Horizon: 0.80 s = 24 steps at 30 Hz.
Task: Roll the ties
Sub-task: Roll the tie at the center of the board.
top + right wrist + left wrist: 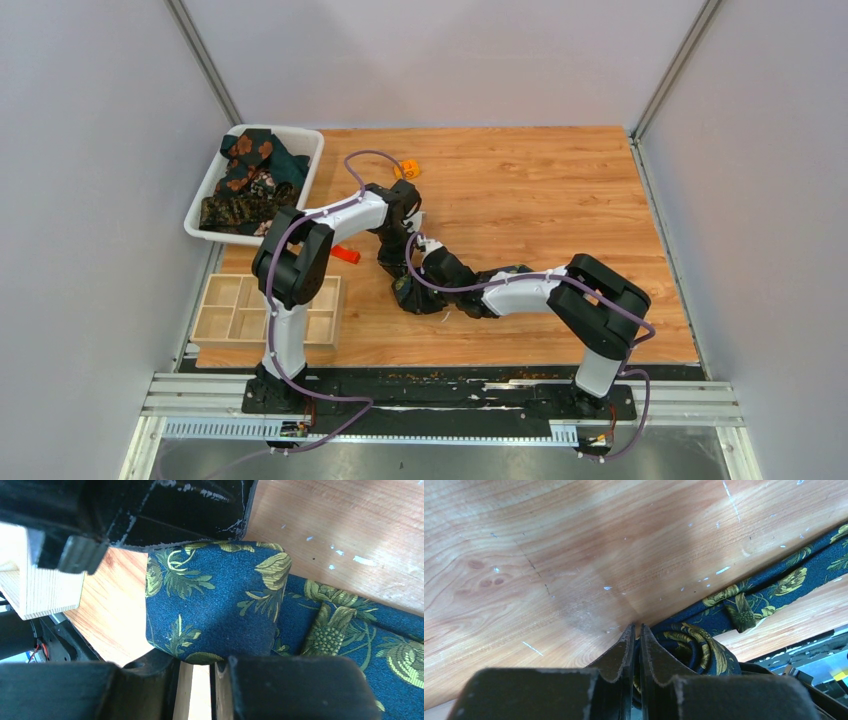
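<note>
Left wrist: our left gripper (635, 630) pinches tie (696, 647) coil, anchoring roll; right gripper (197, 667) nearly closed, grip unclear.

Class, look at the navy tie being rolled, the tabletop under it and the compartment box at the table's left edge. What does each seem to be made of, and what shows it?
Navy tie: woven cloth, matte, probably; a fine grainy weave shows, and it folds softly. Tabletop: wood or wood-look laminate, smooth; printed or real grain and knots, with small scuffs. Compartment box: pale unfinished wood, apparently; thin light dividers.
</note>
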Motion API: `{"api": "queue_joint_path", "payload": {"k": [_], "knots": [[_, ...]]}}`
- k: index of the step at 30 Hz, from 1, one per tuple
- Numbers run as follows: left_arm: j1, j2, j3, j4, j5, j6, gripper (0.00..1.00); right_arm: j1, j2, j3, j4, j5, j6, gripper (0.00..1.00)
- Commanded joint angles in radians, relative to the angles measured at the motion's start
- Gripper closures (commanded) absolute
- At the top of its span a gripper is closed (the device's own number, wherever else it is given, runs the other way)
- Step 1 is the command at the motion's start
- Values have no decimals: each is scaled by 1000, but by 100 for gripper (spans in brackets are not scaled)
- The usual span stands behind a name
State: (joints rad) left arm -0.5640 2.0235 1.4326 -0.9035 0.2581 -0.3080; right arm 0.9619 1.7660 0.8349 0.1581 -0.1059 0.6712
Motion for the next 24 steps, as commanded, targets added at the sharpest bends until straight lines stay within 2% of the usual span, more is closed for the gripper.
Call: {"api": "queue_joint_path", "payload": {"k": [1, 7, 11, 15, 20, 24], "knots": [[-8, -51, -1, -29, 46, 25, 86, 8, 23, 22, 25, 13, -9, 83], [-3, -37, 34, -59, -173, 13, 81, 23, -68, 10, -22, -7, -31, 80], [-1, -27, 78, -58, -238, 2, 75, 43, -151, 6, -54, -64, -78, 69], [4, -31, 116, -68, -297, -7, 66, 47, -248, 5, -134, -81, -113, 64], [18, -73, 132, -81, -381, -25, 59, 47, -352, 39, -288, -24, -156, 62], [33, -169, 86, -70, -474, -52, 56, 17, -364, 97, -364, 39, -178, 63]]}}
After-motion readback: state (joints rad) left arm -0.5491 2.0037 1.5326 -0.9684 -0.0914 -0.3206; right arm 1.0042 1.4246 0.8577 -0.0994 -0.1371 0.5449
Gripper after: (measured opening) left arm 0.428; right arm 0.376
